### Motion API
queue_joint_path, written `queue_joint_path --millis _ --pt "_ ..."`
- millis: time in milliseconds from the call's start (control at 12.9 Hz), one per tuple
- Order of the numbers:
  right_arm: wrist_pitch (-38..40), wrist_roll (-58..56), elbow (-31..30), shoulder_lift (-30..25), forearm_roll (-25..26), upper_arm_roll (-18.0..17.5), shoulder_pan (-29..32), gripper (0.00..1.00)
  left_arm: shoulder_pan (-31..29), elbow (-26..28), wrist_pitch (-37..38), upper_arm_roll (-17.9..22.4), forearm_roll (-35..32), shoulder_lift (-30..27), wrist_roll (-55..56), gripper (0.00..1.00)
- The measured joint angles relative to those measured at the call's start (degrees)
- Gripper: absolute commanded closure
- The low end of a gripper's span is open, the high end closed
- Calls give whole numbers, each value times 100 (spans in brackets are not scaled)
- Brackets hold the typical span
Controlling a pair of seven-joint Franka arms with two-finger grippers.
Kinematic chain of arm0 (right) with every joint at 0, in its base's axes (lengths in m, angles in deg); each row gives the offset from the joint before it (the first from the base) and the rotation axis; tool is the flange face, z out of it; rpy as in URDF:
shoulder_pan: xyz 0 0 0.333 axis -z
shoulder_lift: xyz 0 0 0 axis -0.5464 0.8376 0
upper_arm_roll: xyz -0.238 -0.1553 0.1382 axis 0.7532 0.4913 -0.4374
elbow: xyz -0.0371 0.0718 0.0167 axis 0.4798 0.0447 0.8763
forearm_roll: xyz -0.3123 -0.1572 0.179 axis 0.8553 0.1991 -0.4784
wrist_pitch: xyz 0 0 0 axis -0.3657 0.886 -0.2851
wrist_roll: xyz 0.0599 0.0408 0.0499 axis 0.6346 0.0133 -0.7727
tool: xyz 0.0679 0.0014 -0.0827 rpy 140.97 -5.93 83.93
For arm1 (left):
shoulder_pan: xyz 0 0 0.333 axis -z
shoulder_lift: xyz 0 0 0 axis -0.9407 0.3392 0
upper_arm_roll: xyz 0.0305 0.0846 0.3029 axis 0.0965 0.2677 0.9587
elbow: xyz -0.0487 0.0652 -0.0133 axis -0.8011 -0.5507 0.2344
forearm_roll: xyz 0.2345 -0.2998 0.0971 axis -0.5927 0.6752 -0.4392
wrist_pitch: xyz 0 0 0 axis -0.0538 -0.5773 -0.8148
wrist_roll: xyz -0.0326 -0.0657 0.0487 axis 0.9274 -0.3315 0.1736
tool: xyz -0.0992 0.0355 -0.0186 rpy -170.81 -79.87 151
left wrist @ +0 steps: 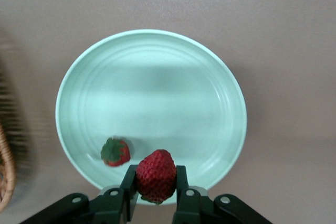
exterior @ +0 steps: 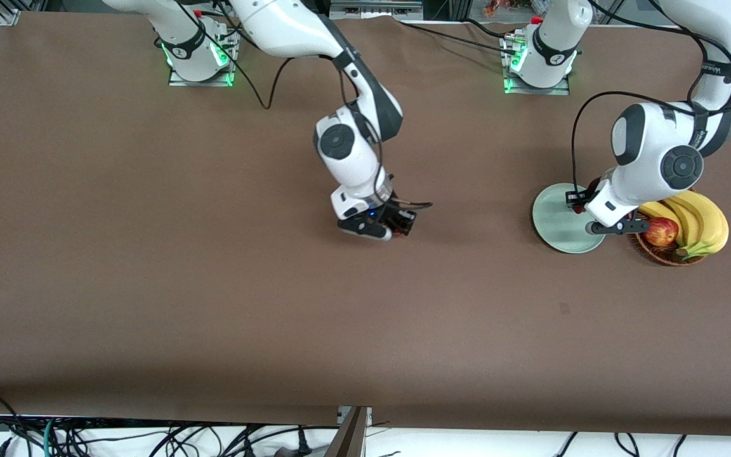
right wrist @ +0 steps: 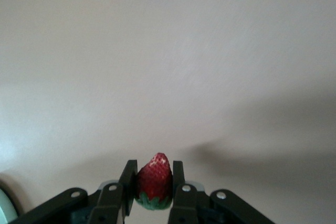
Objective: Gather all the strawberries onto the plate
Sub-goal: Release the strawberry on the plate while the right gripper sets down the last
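Note:
The pale mint-green plate [exterior: 556, 222] lies toward the left arm's end of the table, beside a wicker basket. One strawberry [left wrist: 115, 151] with a green cap rests inside the plate [left wrist: 152, 66], near its rim. My left gripper [left wrist: 156, 182] hangs over the plate's edge, shut on a second strawberry [left wrist: 156, 174]. My right gripper [exterior: 401, 226] is over the bare middle of the table, well away from the plate. It is shut on a third strawberry [right wrist: 155, 178], tip outward and green cap toward the palm.
A brown wicker basket [exterior: 657, 255] holding bananas [exterior: 698, 219] and a red apple [exterior: 660, 231] stands just clear of the plate on the side toward the table's end. Its rim [left wrist: 4, 174] shows in the left wrist view. Brown cloth covers the table.

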Motion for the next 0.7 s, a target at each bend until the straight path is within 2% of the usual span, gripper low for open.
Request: queue_joint_path --millis 77,155,232,310,387,465,620,697 --pt "-316 307 95 223 0 -10 -200 71 0 1 -149 0 0 129 -31 86" --pt "-668 626 203 439 0 -13 -381 60 -1 1 -261 0 0 248 -74 83" --pt "-965 878 298 621 0 -13 -532 53 -4 1 -346 0 0 351 -103 64" --pt "-1138 1036 371 738 0 -12 -625 34 -9 -2 -399 1 0 415 -124 14" --pt "-1200 1123 421 780 0 -4 -656 29 -15 -3 -416 4 0 443 -172 0" --pt "-1205 1145 478 771 0 32 -651 19 -19 -5 -419 9 0 446 -253 0" --pt "-830 1150 588 674 0 223 -606 12 -25 -37 -419 38 0 440 -346 0" --pt "-288 1145 629 584 0 447 -589 12 -29 -76 -417 43 0 413 -349 0"
